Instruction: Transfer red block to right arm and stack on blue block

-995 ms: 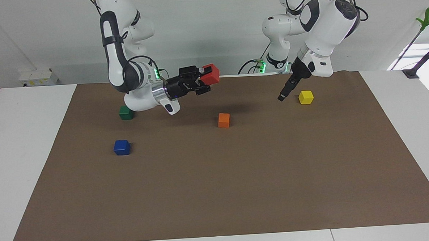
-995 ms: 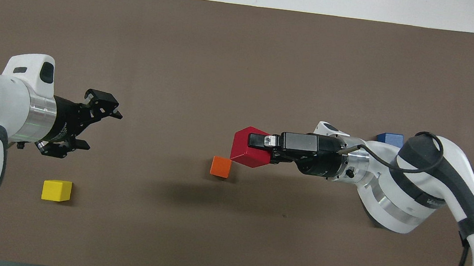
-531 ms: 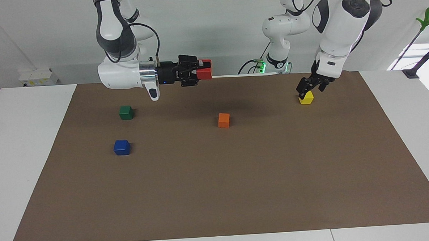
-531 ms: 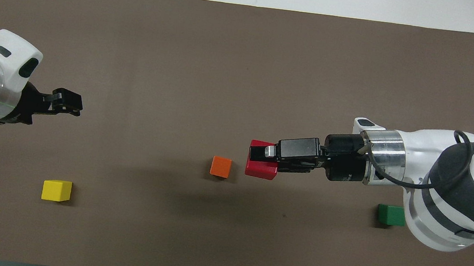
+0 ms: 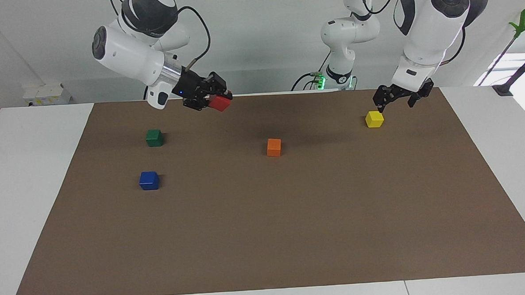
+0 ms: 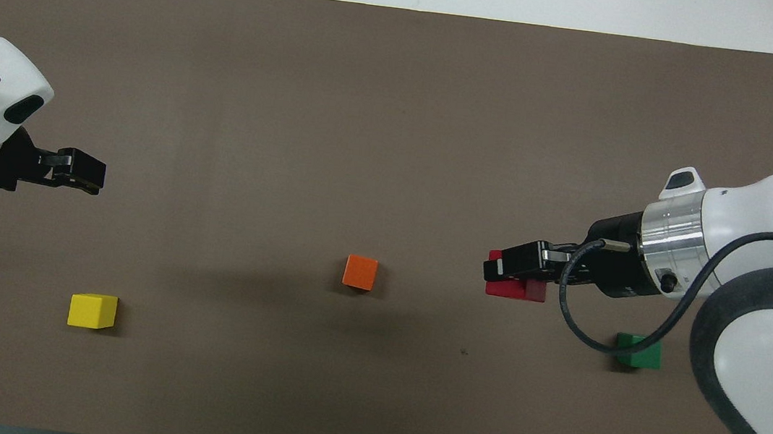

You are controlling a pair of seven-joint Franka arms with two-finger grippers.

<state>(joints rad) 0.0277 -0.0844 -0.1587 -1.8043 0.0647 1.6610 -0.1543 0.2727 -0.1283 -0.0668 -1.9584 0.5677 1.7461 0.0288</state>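
My right gripper [image 5: 218, 100] is shut on the red block [image 5: 220, 103] and holds it in the air, tilted downward. In the overhead view the right gripper [image 6: 513, 269] and the red block [image 6: 514, 287] are over the mat between the orange cube and the green cube. The blue block [image 5: 149, 180] sits on the mat at the right arm's end, farther from the robots than the green cube; in the overhead view the right arm's wrist hides it. My left gripper [image 5: 397, 98] is open and empty, raised above the mat beside the yellow cube; it also shows in the overhead view [image 6: 82, 171].
An orange cube [image 5: 274, 147] [image 6: 360, 271] sits mid-mat. A green cube [image 5: 154, 137] [image 6: 639, 350] lies at the right arm's end. A yellow cube [image 5: 374, 118] [image 6: 92, 310] lies at the left arm's end. A brown mat [image 5: 266, 236] covers the white table.
The right arm has swung the red block away from the middle toward its own end and tipped its gripper downward. The left gripper has drawn back toward its own end.
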